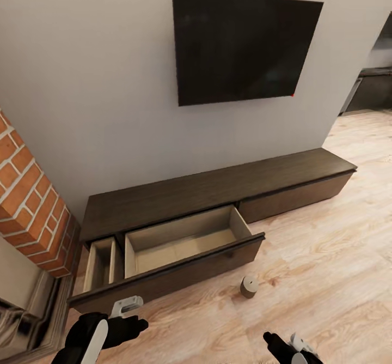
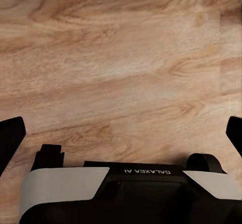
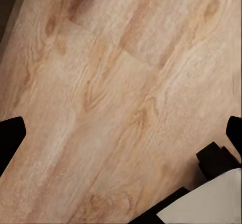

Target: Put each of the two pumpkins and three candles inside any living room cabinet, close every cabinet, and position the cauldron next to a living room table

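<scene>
One candle [image 1: 249,286] is standing on the floor before the cabinet [image 1: 179,263]; I am holding both tools spread, so my right tool [image 1: 287,350] should descend squarely.

Place: I see a living room | TV [image 1: 246,45] on wall | cabinet [image 1: 218,200] below TV | brick fireplace [image 1: 30,200] left of TV | wood floor [image 1: 326,277]

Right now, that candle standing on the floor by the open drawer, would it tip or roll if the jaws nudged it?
The candle is short and stubby, standing upright on its flat end, so it probably slides rather than tips. Once knocked over, its round side would likely roll on the smooth wood floor. It looks rigid, so a firm pinch should hold.
</scene>
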Available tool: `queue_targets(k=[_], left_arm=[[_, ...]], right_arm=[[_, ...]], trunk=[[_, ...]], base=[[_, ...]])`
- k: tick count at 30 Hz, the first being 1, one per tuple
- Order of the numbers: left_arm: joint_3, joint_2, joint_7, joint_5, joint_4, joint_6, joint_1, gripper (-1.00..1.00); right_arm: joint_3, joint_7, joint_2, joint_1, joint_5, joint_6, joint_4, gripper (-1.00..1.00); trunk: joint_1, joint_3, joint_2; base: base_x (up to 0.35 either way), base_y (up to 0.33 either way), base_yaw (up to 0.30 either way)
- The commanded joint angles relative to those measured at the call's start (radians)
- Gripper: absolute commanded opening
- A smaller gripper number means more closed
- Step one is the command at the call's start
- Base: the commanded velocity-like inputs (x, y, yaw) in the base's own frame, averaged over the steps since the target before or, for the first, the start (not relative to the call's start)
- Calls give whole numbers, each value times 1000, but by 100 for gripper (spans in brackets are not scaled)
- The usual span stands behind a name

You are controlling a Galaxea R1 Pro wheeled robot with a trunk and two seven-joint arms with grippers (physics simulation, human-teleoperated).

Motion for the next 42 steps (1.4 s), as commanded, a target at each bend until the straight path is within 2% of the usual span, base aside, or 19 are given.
queue_targets(k=[1,5,8,11,15,18,22,26,35,42], left_arm=[[-8,-2,10,3,5,-9,0,100],[-47,-7,11,-8,22,-55,0,100],[-58,-9,11,-9,29,-63,0,100],[-61,-12,11,-12,45,-71,0,100],[-63,-25,11,-31,59,-94,0,100],[-63,-36,11,-68,66,-103,0,100],[-63,-57,11,-120,76,-124,-1,100],[-64,-68,11,-137,106,-167,-1,100],[-67,-86,10,-142,124,-191,-2,100],[-104,-90,10,-142,124,-193,-2,100]], right_arm=[[2,-45,3,0,4,-12,-4,100],[10,-165,13,0,36,-35,-11,100],[43,-196,15,0,41,-39,-14,100],[98,-223,15,0,44,-56,-21,100],[182,-314,15,0,43,-103,-78,100],[250,-388,14,0,42,-127,-129,100],[315,-447,13,1,42,-138,-165,100],[330,-462,13,13,42,-141,-190,100],[329,-457,2,55,35,-141,-240,100],[325,-453,0,59,27,-139,-234,100]], trunk=[[-4,2,7],[-19,12,35],[-31,19,56],[-42,27,77],[-58,39,105],[-69,48,126],[-85,60,154],[-100,73,182],[-134,99,245],[-161,114,294]], base=[[0,0,-258],[0,0,-258],[0,0,-244],[0,0,-212],[0,0,-182],[0,0,-168],[0,0,-157],[0,0,-117],[0,0,-76],[0,0,-208]])
